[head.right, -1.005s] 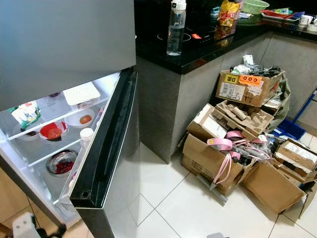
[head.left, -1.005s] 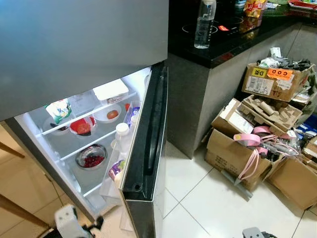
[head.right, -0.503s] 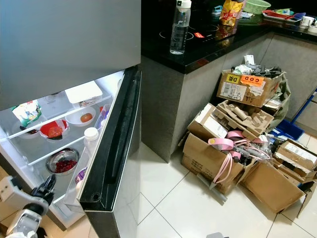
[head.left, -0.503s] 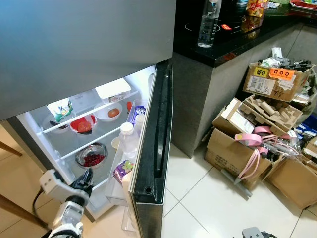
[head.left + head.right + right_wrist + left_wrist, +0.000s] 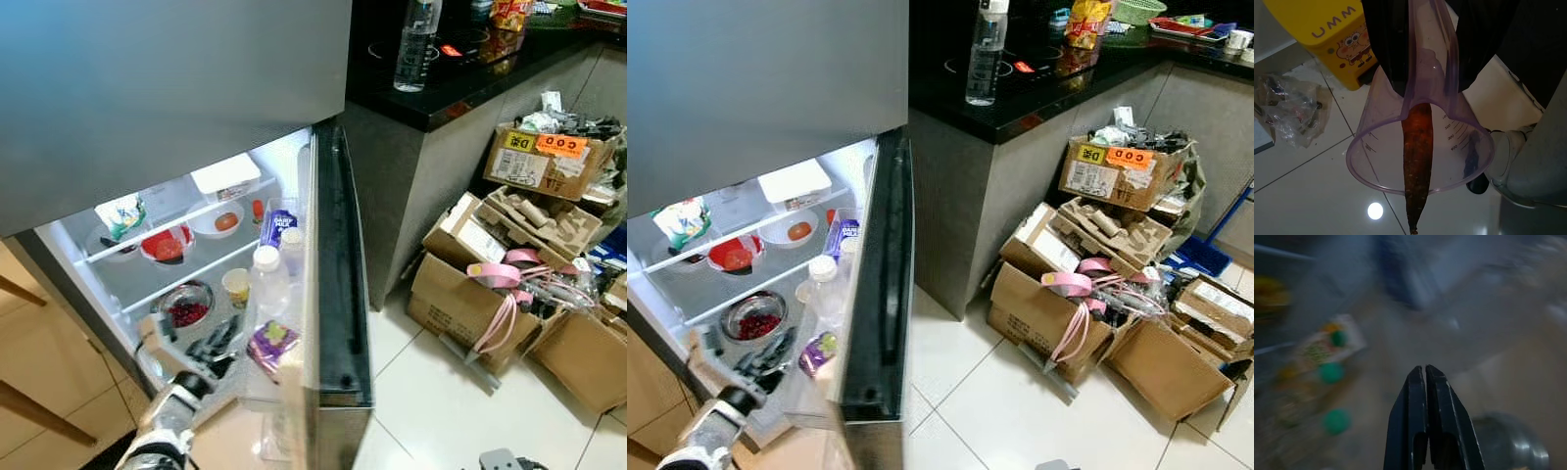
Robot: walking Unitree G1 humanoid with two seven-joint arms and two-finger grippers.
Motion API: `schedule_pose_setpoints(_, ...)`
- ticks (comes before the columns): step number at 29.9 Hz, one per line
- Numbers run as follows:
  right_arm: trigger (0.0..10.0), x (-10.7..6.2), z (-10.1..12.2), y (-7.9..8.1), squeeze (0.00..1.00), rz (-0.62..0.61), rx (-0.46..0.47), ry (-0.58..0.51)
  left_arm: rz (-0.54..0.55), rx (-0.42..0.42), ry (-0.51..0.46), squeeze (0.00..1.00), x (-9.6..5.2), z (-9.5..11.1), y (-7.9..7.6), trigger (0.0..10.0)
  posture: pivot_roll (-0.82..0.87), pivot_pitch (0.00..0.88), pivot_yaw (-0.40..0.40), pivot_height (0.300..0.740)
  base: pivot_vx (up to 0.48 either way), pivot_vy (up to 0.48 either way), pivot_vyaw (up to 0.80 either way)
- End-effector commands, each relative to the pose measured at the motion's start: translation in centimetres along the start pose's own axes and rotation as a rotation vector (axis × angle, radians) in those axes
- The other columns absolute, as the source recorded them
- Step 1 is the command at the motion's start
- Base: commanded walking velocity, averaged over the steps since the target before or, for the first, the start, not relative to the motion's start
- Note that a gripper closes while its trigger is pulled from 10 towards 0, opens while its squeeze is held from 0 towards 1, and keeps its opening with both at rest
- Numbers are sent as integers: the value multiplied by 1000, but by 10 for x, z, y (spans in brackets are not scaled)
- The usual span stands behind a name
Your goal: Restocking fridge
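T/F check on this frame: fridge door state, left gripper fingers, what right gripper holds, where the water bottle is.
1. The fridge door is open. True.
2. The left gripper has its fingers spread wide. False: they are pressed together.
3. The right gripper holds a purple measuring cup with a carrot in it. True.
4. The clear water bottle stands inside the fridge. False: it stands on the black counter.
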State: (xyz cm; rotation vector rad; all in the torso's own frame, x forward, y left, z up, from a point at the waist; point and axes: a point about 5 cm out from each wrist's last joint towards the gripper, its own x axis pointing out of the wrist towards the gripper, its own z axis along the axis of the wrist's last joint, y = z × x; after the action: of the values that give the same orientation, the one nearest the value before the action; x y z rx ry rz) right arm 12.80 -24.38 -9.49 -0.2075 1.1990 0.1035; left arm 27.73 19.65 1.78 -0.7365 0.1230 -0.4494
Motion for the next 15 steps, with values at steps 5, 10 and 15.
schedule_pose_setpoints(5,10000,0,0,-1,0,-5,-1,0,-319,12,181,0,33,-35,-49,10000,-99,0,-25,740,0,0,0)
schedule_pose_setpoints(10,10000,0,0,0,0,-3,1,0,-418,31,283,0,43,-59,-71,10000,-103,0,-19,740,0,0,0)
schedule_pose_setpoints(15,10000,0,0,1,0,-2,2,0,-368,27,308,0,37,-60,-63,10000,-105,0,-16,740,0,0,0)
